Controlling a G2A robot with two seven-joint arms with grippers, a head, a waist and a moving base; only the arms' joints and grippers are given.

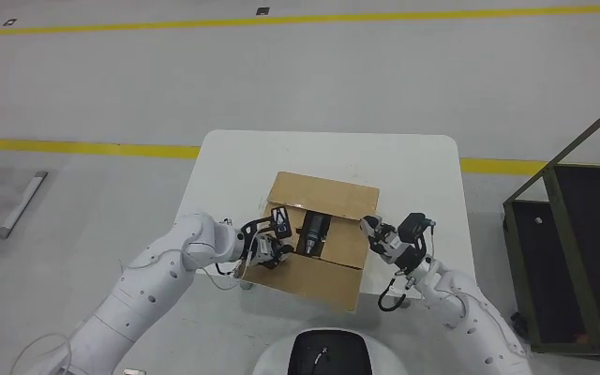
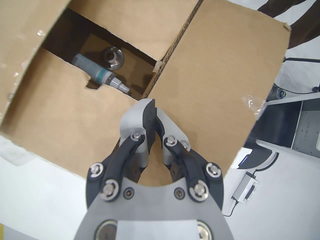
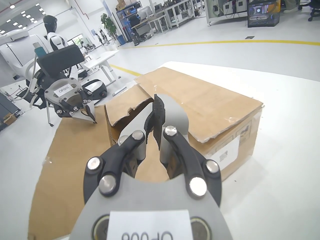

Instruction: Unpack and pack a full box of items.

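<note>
Tabletop (image 1: 412, 159) in white is occupied near its middle by a large cardboard box (image 1: 323, 195), set at a slight angle to the table's edges. Its top flaps are partly parted, so that a dark slot is left open between them. One broad flap (image 2: 220, 76) is folded outward on the side nearest the robot.

At the box's near left corner the left gripper (image 2: 153, 106) is held with its tips against the corrugated edge of that flap. Its fingers are pressed together. Whether any cardboard is pinched between them cannot be told.

On the box's right side the right gripper (image 3: 156, 106) is held low, pointed nearly sideways at the box's wall. Its fingers (image 3: 160, 116) are drawn close, with hardly any gap left between the black pads, and nothing is seen gripped.

Inside the box, on its floor, a tube (image 2: 100, 72) with a teal band and a pale nozzle is seen lying on its side. Just beside it a round metal part (image 2: 112, 57) is seen, with a hollow centre facing up.
</note>
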